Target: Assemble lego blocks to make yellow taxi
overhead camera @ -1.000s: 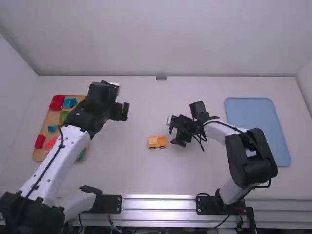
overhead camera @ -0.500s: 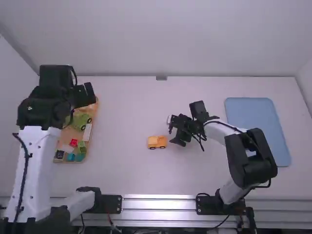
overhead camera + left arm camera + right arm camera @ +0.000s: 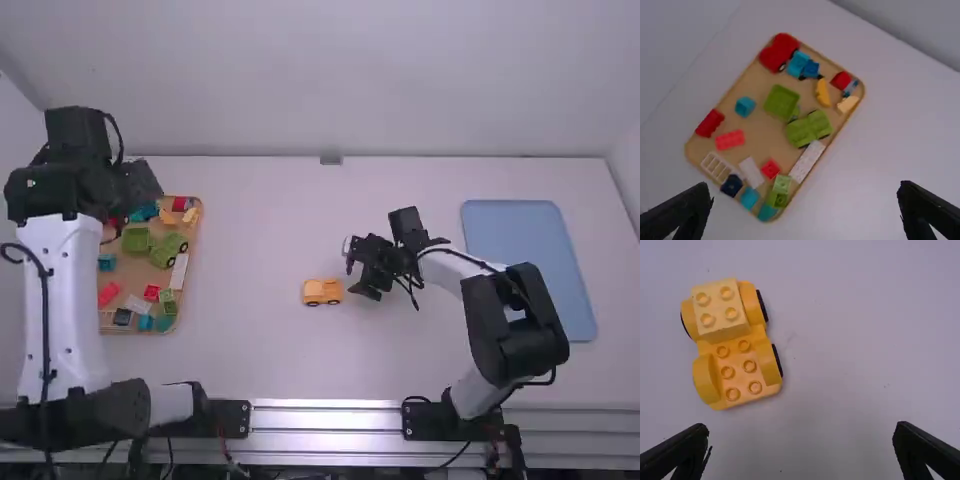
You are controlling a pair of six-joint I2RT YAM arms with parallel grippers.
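In the high view my left gripper (image 3: 140, 185) hangs over the back part of the block tray. In the left wrist view the left gripper (image 3: 807, 210) has its fingers wide apart with nothing between them. My right gripper (image 3: 360, 270) is low over the table, just right of the yellow car (image 3: 322, 291). The right wrist view has the right gripper (image 3: 802, 450) open and empty. There the yellow car (image 3: 740, 371) stands on its wheels, with a pale yellow block (image 3: 719, 310) on one end and bare studs on the other.
The wooden tray (image 3: 756, 122) at the left holds a green vehicle (image 3: 809, 128), a red vehicle (image 3: 779, 52), a long white block (image 3: 807, 161), a yellow curved piece (image 3: 823, 93), a pale yellow piece (image 3: 847, 104) and several other blocks. A blue tray (image 3: 530, 265) lies at the right.
My left arm has swung left from the table's left-middle area to over the wooden tray, uncovering more of its blocks. The right arm and the yellow car have stayed in place.
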